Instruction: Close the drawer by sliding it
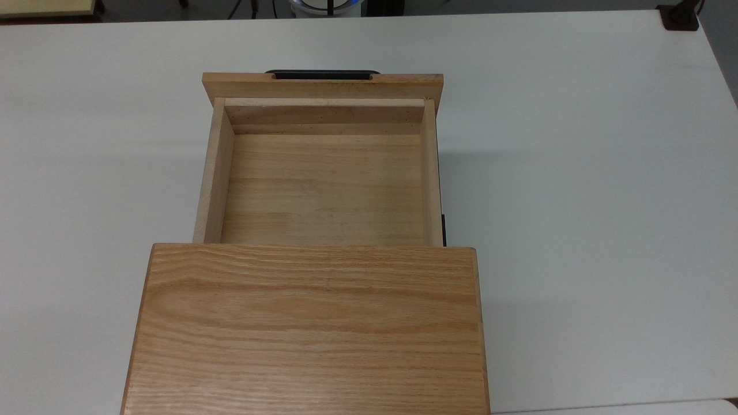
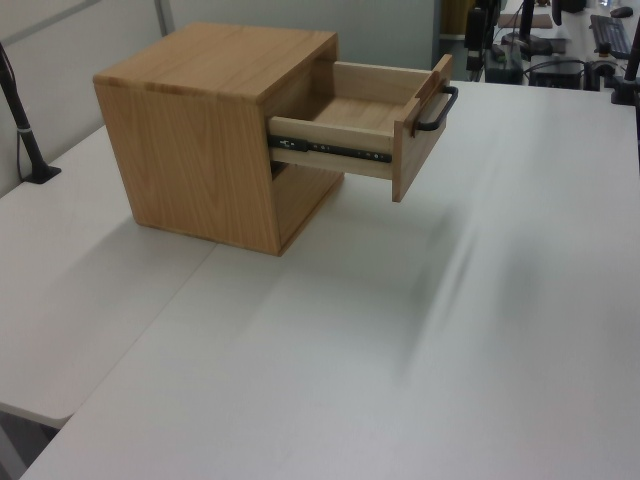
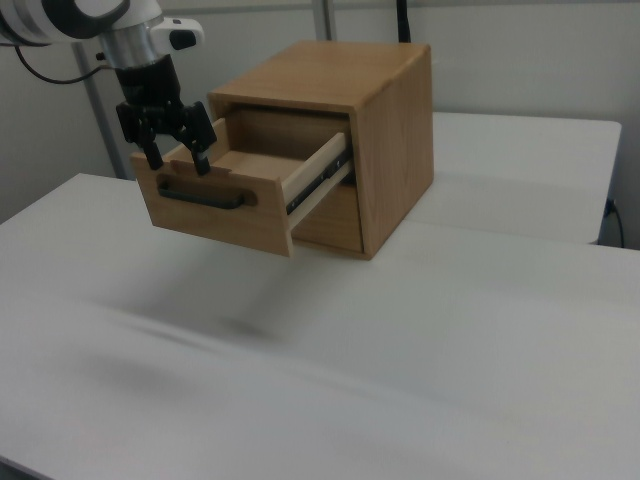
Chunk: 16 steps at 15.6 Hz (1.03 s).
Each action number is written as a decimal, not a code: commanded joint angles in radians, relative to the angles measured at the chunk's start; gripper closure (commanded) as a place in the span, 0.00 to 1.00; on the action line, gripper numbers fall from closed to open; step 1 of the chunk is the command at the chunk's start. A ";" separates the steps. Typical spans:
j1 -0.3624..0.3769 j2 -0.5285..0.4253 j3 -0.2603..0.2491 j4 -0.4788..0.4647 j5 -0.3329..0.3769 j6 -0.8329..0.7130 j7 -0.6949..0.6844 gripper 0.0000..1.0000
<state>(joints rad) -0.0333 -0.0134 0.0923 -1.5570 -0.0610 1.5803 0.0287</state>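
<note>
Drawer [image 1: 323,190] stands pulled out of cabinet [image 1: 311,328]; gripper [image 3: 178,157], jaws apart and empty, hovers above handle [image 3: 205,197].

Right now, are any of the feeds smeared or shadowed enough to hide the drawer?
No. Top view: drawer sharp, evenly lit, with a soft shadow on the table at the top view's right. Left view: streaky smears across the tabletop, drawer clear. Right view: similar smears below the drawer; gripper at the front panel reads clearly.
</note>
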 commanded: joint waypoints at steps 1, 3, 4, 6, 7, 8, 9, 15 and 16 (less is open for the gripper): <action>0.024 0.003 -0.011 0.011 0.010 -0.008 0.016 0.00; 0.024 0.003 -0.011 0.011 0.010 -0.008 0.016 0.00; 0.024 0.003 -0.011 0.011 0.010 -0.008 0.014 0.00; 0.024 0.004 -0.011 0.011 0.010 -0.008 0.016 0.00; 0.024 0.004 -0.011 0.011 0.010 -0.008 0.019 0.00; 0.024 0.004 -0.010 0.011 0.010 -0.008 0.019 0.00; 0.024 0.004 -0.010 0.011 0.010 -0.008 0.016 0.00; 0.016 0.001 -0.013 -0.020 -0.003 -0.020 -0.286 0.00; 0.020 0.003 -0.013 -0.035 -0.006 -0.017 -0.314 0.00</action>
<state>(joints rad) -0.0243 -0.0085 0.0920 -1.5661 -0.0612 1.5803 -0.1483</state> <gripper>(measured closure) 0.000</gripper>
